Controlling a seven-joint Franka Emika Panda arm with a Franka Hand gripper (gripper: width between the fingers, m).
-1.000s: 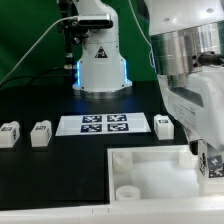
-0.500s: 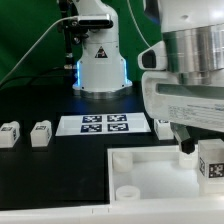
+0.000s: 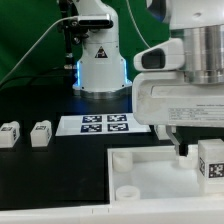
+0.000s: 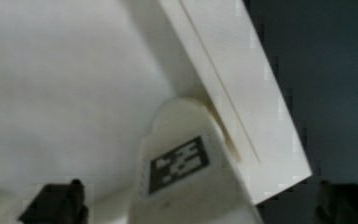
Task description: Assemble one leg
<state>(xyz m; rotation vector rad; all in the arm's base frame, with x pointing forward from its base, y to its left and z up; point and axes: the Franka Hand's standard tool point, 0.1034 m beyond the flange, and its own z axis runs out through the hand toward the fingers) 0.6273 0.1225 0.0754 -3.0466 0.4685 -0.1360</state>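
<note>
A leg (image 3: 212,161), a small white block with a black-and-white tag, stands upright at the near right corner of the large white square piece (image 3: 150,178) on the exterior view's right. My gripper (image 3: 192,150) hangs right beside it. In the wrist view the leg (image 4: 185,160) stands between my two dark fingertips (image 4: 55,200), which are wide apart and do not touch it. The gripper (image 4: 199,202) is open. The white piece (image 4: 69,80) fills most of that view. Two more legs (image 3: 10,135) (image 3: 41,133) stand on the table at the exterior view's left.
The marker board (image 3: 100,124) lies flat behind the white piece. The arm's base (image 3: 100,60) stands at the back. My arm's large body covers the exterior view's right side and hides the table there.
My arm has turned my gripper and stayed at about the same height. It now partly hides the leg that stood beside the marker board. The leg on the white piece's corner has stayed put.
</note>
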